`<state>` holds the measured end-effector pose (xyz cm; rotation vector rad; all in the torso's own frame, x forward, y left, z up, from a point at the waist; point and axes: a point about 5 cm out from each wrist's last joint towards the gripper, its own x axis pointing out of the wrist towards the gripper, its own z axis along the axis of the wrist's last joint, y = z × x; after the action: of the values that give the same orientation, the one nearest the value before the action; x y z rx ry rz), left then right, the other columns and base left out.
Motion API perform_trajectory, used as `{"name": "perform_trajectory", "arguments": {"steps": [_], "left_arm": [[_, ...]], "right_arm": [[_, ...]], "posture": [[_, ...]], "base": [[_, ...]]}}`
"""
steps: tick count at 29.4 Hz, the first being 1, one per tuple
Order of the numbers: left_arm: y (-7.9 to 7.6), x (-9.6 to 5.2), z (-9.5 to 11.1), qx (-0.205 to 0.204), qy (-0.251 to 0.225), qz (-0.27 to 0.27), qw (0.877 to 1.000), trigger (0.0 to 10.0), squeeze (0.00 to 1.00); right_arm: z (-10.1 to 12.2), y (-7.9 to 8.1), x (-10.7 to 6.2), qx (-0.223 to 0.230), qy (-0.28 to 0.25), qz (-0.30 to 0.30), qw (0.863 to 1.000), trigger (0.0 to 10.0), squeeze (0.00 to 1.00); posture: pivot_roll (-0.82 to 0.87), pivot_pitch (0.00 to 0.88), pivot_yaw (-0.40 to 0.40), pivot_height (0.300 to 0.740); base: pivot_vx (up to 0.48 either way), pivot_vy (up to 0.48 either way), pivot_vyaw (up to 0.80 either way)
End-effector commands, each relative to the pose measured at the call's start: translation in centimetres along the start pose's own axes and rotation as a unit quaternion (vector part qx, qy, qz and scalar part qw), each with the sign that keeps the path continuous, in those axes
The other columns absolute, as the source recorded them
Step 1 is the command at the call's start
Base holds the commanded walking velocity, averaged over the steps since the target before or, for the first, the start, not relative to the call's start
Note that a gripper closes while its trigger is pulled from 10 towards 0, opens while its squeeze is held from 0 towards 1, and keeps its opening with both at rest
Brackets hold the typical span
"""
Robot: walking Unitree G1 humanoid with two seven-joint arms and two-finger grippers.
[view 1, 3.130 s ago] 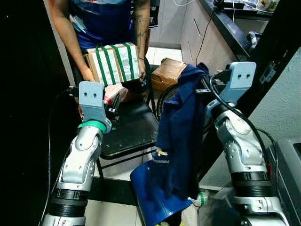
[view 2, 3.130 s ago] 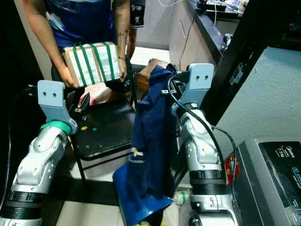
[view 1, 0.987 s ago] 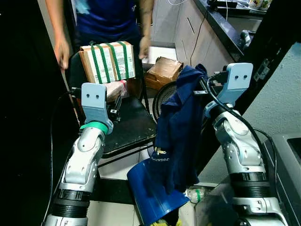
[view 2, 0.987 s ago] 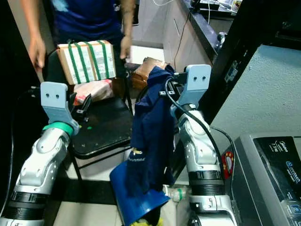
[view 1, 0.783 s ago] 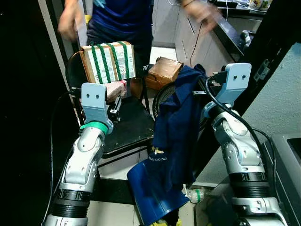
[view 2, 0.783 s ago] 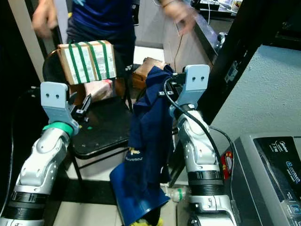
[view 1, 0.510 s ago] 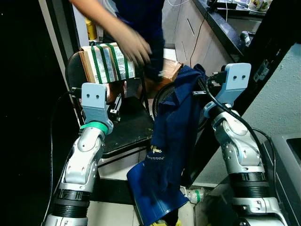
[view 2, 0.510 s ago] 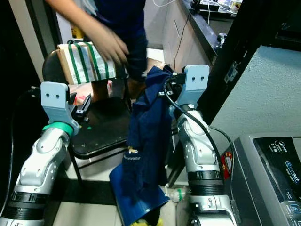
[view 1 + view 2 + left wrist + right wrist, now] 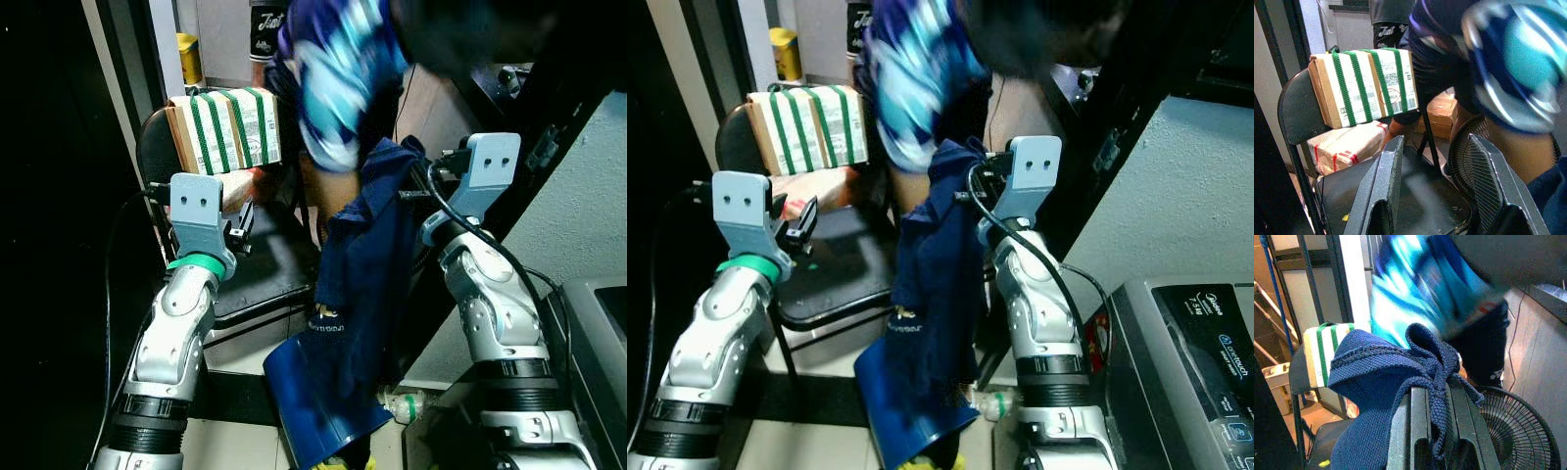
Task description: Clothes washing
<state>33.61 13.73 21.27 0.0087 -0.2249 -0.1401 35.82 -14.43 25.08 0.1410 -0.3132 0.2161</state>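
Fabric of the navy shirt point(image 9: 362, 294) hangs from the right tool point(image 9: 1437, 431), fingers pinched on its collar. The left tool point(image 9: 1437, 188) hovers spread over the black chair point(image 9: 265, 264). Beyond, a green-strapped box point(image 9: 223, 129) leans on the chair back, where a blurred person point(image 9: 343, 69) bends in.

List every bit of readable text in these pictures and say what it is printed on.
"Just": white script on the black shorts behind the chair.
Washing machine panel: brand "Midea"; smaller print hard to read.
Navy garment: small yellow print, illegible.
Strapped box: "KLA" circled in red on the shipping label; smaller print too blurred to read.
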Motion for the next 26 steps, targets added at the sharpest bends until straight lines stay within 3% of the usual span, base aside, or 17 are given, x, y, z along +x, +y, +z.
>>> {"name": "perform_trajectory", "arguments": {"steps": [1, 5, 7, 11, 26], "left_arm": [[-0.26, -0.23, -0.5, -0.006, 0.009, -0.004, 1.0, 10.0, 0.0], [-0.35, -0.27, -0.56, -0.007, 0.01, -0.005, 1.0, 10.0, 0.0], [-0.4, -0.29, -0.6, -0.007, 0.011, -0.006, 1.0, 10.0, 0.0], [-0.38, -0.29, -0.61, -0.008, 0.011, -0.006, 1.0, 10.0, 0.0], [-0.31, -0.28, -0.6, -0.006, 0.01, -0.006, 1.0, 10.0, 0.0]], "right_arm": [[0.18, -0.25, -0.32, 0.015, -0.005, -0.003, 1.0, 10.0, 0.0], [0.33, 0.16, -0.43, 0.024, -0.009, 0.012, 1.0, 10.0, 0.0], [0.45, 0.28, -0.4, -0.015, -0.015, 0.01, 1.0, 10.0, 0.0], [0.47, 0.21, -0.31, -0.034, -0.016, 0.01, 0.999, 10.0, 0.0], [0.46, -0.07, -0.36, -0.03, -0.015, 0.007, 0.999, 10.0, 0.0]], "posture": [[0.0, 0.02, -0.033, 0.74], [0.0, 0.025, -0.033, 0.74], [0.0, 0.025, -0.033, 0.74], [0.0, 0.025, -0.033, 0.74], [0.0, 0.025, -0.033, 0.74]], "base": [[0.0, 0.0, 0.0], [0.0, 0.0, 0.0], [0.0, 0.0, 0.0], [0.0, 0.0, 0.0], [0.0, 0.0, 0.0]]}}
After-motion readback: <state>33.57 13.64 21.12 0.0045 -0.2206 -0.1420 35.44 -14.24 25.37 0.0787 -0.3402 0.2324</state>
